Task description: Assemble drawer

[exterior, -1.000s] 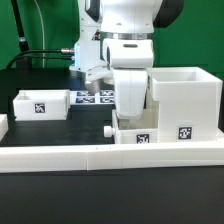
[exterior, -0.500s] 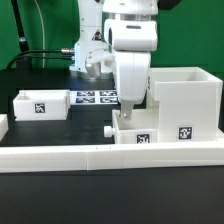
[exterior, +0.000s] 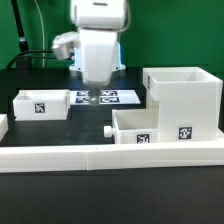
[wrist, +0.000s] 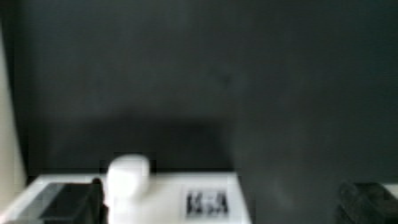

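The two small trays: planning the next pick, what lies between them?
Exterior view: only bare black table separates the tray at the exterior view's left from the knobbed tray; the marker board lies farther back.

Bright, even light is filling the exterior view, glaring off the white housing [exterior: 184, 100] and washing out its edges, while its inner walls are shading to grey. The arm [exterior: 100, 45] is smearing slightly. The wrist view is coming through dim and blurred throughout, and a tag [wrist: 210, 203] and a white shape [wrist: 128, 182] are showing out of focus.
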Controlling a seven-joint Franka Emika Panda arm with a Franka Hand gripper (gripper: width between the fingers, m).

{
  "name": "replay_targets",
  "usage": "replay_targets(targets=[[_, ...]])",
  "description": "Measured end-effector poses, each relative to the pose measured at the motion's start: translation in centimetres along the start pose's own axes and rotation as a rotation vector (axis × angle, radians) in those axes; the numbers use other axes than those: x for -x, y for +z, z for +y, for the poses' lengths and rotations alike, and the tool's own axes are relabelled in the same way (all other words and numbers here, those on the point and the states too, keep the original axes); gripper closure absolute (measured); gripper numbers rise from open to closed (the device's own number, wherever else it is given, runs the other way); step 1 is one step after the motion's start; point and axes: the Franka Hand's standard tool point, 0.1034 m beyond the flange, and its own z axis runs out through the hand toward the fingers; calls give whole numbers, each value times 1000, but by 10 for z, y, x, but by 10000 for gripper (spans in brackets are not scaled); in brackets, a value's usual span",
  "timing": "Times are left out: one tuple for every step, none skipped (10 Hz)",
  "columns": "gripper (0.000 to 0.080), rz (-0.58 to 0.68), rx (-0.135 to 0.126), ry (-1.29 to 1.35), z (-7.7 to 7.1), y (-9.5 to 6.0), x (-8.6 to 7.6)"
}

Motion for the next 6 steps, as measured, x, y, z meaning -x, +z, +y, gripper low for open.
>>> replay_targets(targets=[[151, 5, -22, -4, -8, 17, 15], [151, 8, -24, 2, -5, 13, 16], [151, 7, -18, -2, -3, 12, 15], [151, 12, -23, -11, -5, 15, 17], [151, 47, -28, -22, -4, 20, 22], [151, 78, -30, -29, -3, 23, 22]])
